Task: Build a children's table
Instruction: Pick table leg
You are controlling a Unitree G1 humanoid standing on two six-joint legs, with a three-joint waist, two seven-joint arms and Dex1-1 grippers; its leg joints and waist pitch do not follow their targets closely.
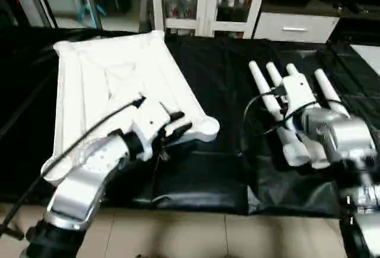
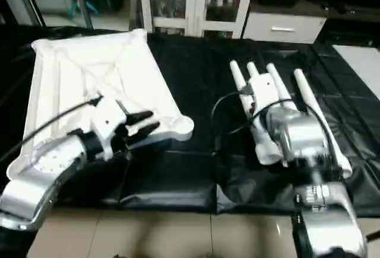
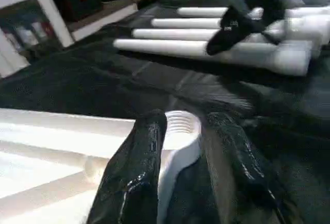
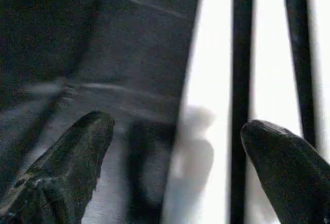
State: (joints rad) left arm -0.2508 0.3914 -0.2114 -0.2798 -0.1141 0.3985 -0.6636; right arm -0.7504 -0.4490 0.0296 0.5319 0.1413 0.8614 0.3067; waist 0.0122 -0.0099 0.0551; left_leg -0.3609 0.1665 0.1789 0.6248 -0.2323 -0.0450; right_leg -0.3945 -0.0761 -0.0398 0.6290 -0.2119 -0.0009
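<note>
Left wrist view: left pincer (image 3: pixel 178 147) spread around the tabletop (image 1: pixel 113 86) corner socket (image 3: pixel 180 126); right pincer (image 4: pixel 175 167) wide over the legs (image 1: pixel 291 115).

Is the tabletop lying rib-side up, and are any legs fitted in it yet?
Rib-side up: the tabletop shows its X ribs, and its near corner socket is empty. All four legs lie loose on the black sheet.

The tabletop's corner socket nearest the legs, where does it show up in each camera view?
Left eye view: the corner socket sits at centre, just past the left gripper.
Right eye view: left of centre.
Left wrist view: low in the middle, between the black fingers.
Right wrist view: not in it.
Shared landmark: the white legs on the black mat.
</note>
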